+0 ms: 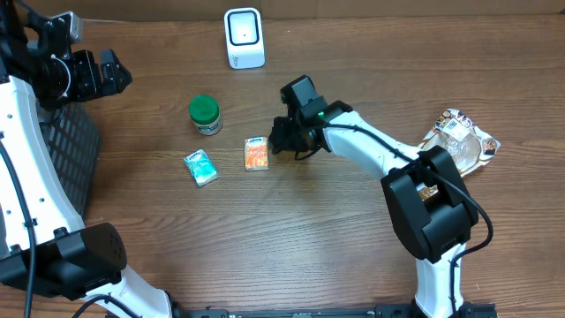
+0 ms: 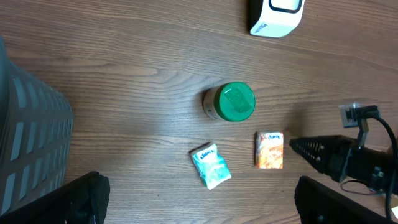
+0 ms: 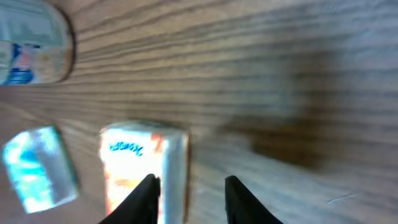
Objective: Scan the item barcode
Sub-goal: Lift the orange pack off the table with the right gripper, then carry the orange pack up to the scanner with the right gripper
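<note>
Right jaws ajar beside orange packet (image 1: 256,154); jar (image 1: 205,114) lidded.

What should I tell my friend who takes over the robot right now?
Left gripper: wide open, empty, near the black basket.
Right gripper: slightly open, empty, right beside the orange pack.
Scanner: farther back, apart from the pack.
Done: no scan shows.
Left: grip the pack, show its barcode to the scanner.

Black mesh basket (image 1: 71,141) left; crumpled wrapper (image 1: 461,140) right.
</note>
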Robot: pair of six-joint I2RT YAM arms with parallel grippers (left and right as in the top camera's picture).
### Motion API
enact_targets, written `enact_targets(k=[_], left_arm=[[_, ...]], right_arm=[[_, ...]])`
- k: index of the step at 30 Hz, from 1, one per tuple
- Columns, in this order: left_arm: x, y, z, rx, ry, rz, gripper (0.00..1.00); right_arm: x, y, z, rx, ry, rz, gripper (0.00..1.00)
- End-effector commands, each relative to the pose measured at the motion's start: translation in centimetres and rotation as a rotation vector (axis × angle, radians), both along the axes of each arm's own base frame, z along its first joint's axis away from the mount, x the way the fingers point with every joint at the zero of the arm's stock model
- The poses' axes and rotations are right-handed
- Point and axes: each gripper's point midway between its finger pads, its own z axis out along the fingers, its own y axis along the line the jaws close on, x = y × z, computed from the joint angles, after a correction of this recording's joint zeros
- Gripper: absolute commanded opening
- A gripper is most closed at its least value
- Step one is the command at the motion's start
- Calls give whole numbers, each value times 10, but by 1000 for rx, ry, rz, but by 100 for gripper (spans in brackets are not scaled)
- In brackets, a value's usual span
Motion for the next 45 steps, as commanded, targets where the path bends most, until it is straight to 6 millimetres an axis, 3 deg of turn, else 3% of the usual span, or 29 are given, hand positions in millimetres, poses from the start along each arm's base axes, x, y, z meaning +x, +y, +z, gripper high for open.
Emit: enact_targets(k=[1, 14, 21, 25, 29, 32, 35, 36, 41, 45], left_arm=[[-3, 0, 14, 22, -40, -13, 100], [-3, 0, 14, 22, -41, -13, 100], [-3, 0, 14, 22, -40, -13, 99], [-3, 0, 14, 22, -40, -13, 100], [-3, 0, 14, 22, -41, -13, 99], [-3, 0, 14, 22, -41, -13, 100], [-3, 0, 14, 22, -41, -13, 100], [-3, 0, 14, 22, -41, -13, 99], [-3, 0, 14, 22, -40, -13, 100], [-3, 0, 14, 22, -40, -13, 100]], right_arm=[[-11, 21, 26, 160, 70, 88, 39], [-38, 33, -11, 64, 124, 86, 38], [-46, 29, -38, 27, 197, 42, 21], [-46, 28, -38, 24, 202, 42, 16], [-46, 31, -36, 40, 201, 49, 4], [-49, 50, -9, 192, 204, 169, 4], [-58, 64, 41, 407, 207, 313, 4], [-62, 65, 67, 505, 199, 375, 4], [-73, 50, 153, 805, 127, 557, 4], [-80, 35, 197, 965, 115, 625, 4]])
